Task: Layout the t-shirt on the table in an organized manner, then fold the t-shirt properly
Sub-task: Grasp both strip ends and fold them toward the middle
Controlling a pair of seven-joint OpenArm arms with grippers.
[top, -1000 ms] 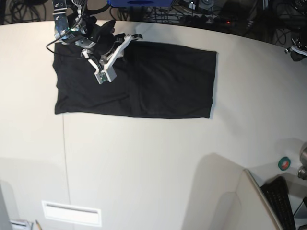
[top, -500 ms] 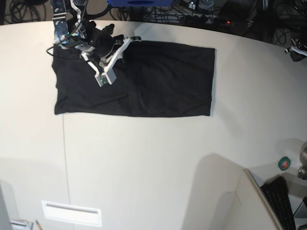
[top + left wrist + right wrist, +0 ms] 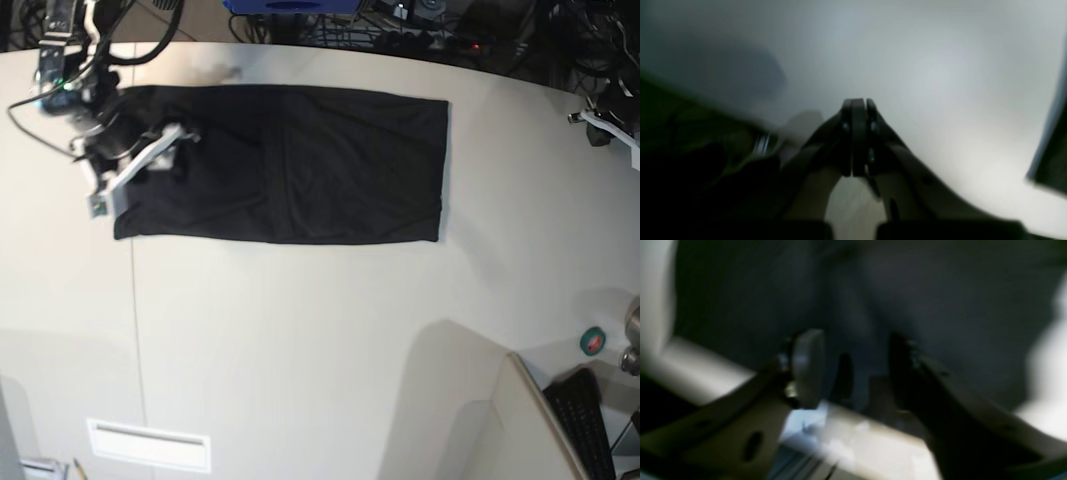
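Right gripper [image 3: 135, 170] has swung from the shirt's upper middle out to the left edge of the frame, jaws now apart and empty over the cloth. T-shirt [image 3: 300, 165] lies as a long folded band across the upper worktop [image 3: 320, 340]. Left gripper [image 3: 857, 136] sits far right, jaws together. Next fold likely wants both end corners pinched cleanly, edges kept aligned.

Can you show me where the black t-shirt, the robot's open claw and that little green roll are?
t-shirt [image 3: 330, 165], base view: middle of the flat black cloth.
right gripper [image 3: 857, 370], right wrist view: gap between its open fingertips.
green roll [image 3: 593, 341], base view: its ring, near the table's right edge.
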